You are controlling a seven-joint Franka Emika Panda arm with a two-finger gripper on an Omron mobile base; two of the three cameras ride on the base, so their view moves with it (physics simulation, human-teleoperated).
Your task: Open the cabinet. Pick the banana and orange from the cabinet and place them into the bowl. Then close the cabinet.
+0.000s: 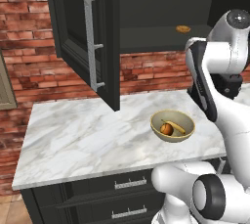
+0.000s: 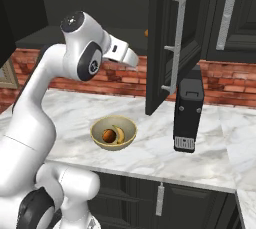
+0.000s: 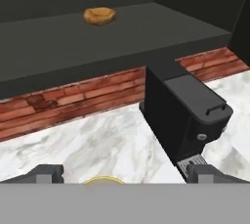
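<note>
The cabinet (image 1: 83, 37) hangs over the counter with both doors swung open; its right door (image 2: 170, 43) juts out beside the arm, and its dark shelf (image 3: 97, 42) faces the hand view. On the marble counter sits the tan bowl (image 1: 171, 139) (image 2: 112, 146), with the orange (image 1: 166, 129) (image 2: 109, 135) and the banana (image 1: 177, 127) (image 2: 120, 134) lying inside it. My gripper (image 3: 127, 174) is open and holds nothing. It hovers above the bowl, whose rim (image 3: 102, 180) peeks in between the fingertips.
A flat orange-brown lump (image 3: 99, 15) (image 1: 183, 29) lies on the cabinet shelf. A black coffee machine (image 2: 189, 113) (image 3: 185, 115) stands on the counter right of the bowl, under the right door. Brick wall behind; dark drawers (image 1: 129, 184) below the counter edge.
</note>
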